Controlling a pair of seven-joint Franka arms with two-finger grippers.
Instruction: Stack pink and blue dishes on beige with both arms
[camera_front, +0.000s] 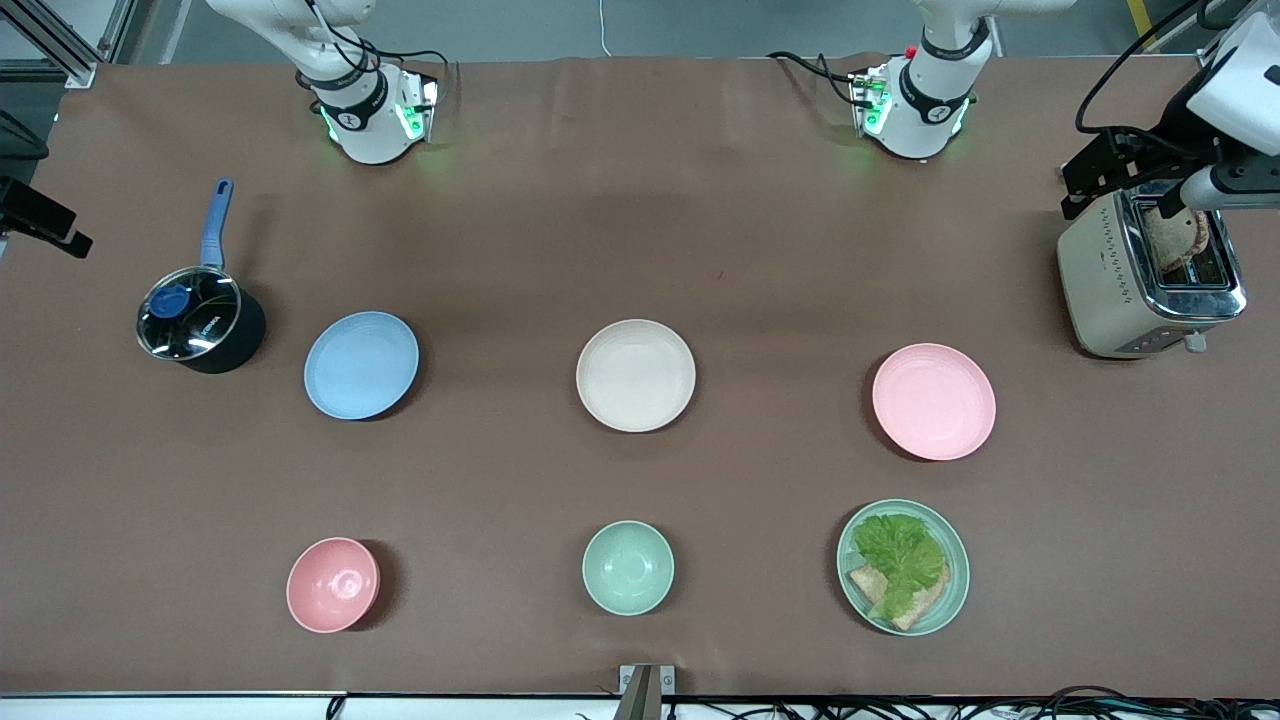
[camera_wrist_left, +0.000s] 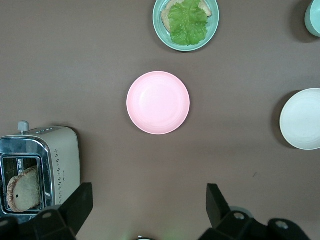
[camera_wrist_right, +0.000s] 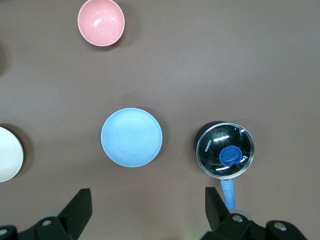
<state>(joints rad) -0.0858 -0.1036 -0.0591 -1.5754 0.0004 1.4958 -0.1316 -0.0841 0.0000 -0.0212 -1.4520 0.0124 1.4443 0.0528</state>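
Observation:
The cream-beige plate (camera_front: 636, 375) lies in the middle of the table. Toward the left arm's end lies the pale pink plate (camera_front: 934, 401), toward the right arm's end the light blue plate (camera_front: 361, 364); all three are apart and empty. My left gripper (camera_wrist_left: 148, 204) hangs open high over bare table, with the pink plate (camera_wrist_left: 158, 102) below it and the beige plate (camera_wrist_left: 301, 119) at the view's edge. My right gripper (camera_wrist_right: 148, 204) also hangs open and high, with the blue plate (camera_wrist_right: 132, 137) below it. Both grippers show in the front view.
A lidded black pot (camera_front: 199, 318) with a blue handle stands beside the blue plate. A toaster (camera_front: 1145, 275) holding toast stands near the pink plate. Nearer the front camera lie a pink bowl (camera_front: 332, 584), a mint-green bowl (camera_front: 628, 567) and a mint-green plate (camera_front: 948, 590) with lettuce and bread.

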